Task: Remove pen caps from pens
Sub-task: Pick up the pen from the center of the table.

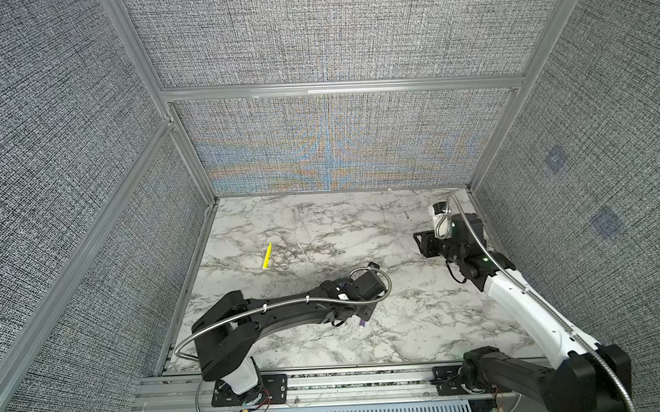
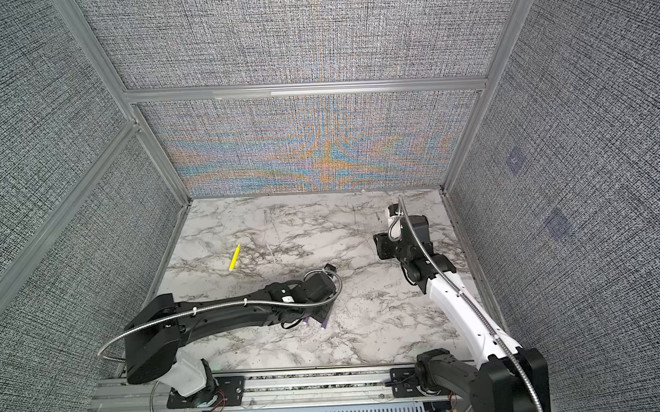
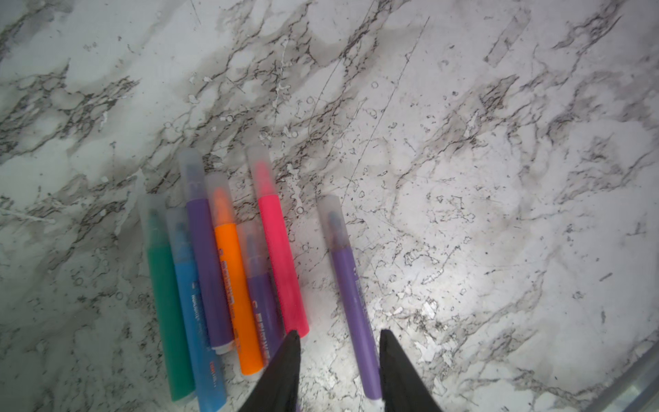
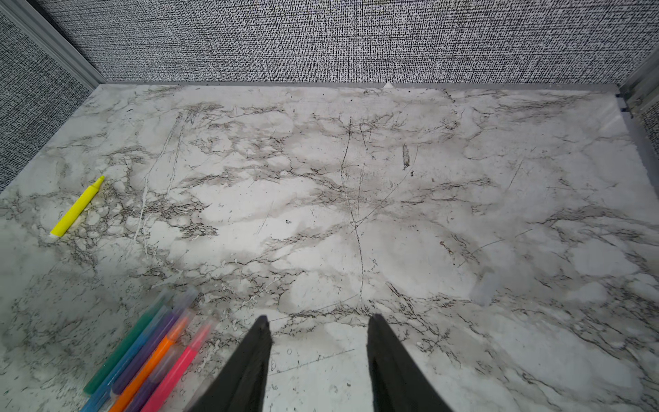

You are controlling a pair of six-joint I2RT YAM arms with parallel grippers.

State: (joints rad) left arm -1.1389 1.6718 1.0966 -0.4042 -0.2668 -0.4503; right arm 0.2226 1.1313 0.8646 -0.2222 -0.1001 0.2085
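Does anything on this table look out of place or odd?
Yes. The yellow pen lies alone, far from the other pens, with its tip bare. A clear cap lies loose on the table, away from every pen.

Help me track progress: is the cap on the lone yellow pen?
No, the yellow pen shows a bare pointed tip, with no clear cap over it.
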